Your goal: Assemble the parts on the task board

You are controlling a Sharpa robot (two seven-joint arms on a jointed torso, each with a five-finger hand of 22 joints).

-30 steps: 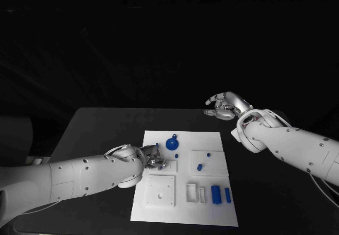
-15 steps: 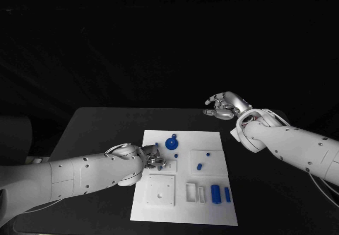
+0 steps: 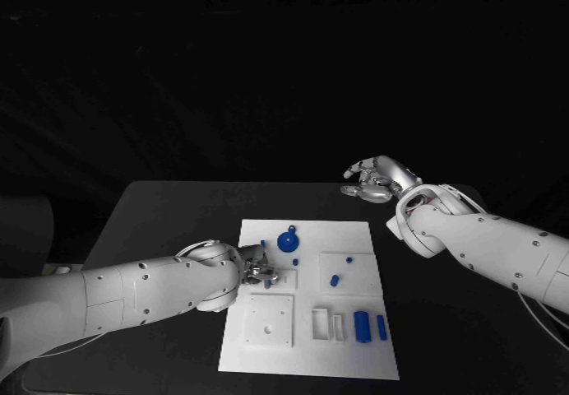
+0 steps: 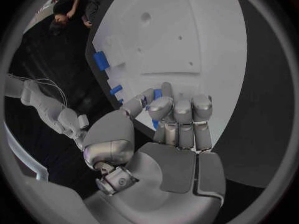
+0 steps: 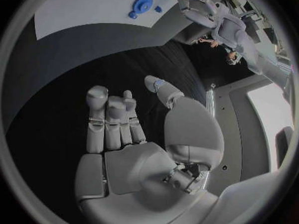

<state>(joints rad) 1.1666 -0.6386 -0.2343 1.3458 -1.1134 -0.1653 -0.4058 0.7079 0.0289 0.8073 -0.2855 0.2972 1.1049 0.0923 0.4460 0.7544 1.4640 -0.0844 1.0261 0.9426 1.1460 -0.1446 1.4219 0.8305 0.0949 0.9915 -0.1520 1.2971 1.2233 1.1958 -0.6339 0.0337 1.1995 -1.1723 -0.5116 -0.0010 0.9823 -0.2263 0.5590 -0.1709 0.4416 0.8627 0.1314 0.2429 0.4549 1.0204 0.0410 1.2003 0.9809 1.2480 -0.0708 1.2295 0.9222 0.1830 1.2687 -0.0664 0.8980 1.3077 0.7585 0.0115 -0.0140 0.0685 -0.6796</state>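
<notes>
We are looking down on a black tabletop (image 3: pixel 166 214) with the white task board (image 3: pixel 311 362) lying lengthwise in its middle. Nearest to us on the board, a raised white square block (image 3: pixel 270 321) is sitting on its left side, and beside it to the right a white slotted holder (image 3: pixel 327 322) is standing next to two upright blue parts (image 3: pixel 362 327), the thicker one just off the holder's right edge and the thinner one (image 3: pixel 381 327) just beside it.

Further in, our left hand (image 3: pixel 259 270) is resting over the board's left edge, above the square block. Its fingers (image 4: pixel 181 115) are curling in together, and in the left wrist view a small blue part (image 4: pixel 157 94) is showing between the fingertips and the thumb; we are taking it as pinched there, though the contact itself is mostly hidden. A raised white panel (image 3: pixel 351 274) on the board's right half is carrying a short blue part (image 3: pixel 335 281) and one small blue peg.

Beyond that, a round blue gear-like part (image 3: pixel 289 242) is lying flat near the board's far end, with a tiny blue peg (image 3: pixel 290 227) just behind it.

Farthest off, our right hand (image 3: pixel 380 179) is hanging above the tabletop's far right corner, well apart from the board. Its fingers (image 5: pixel 111 117) are slightly bent and apart, gripping nothing. The space beyond the tabletop is hung with black curtains.
</notes>
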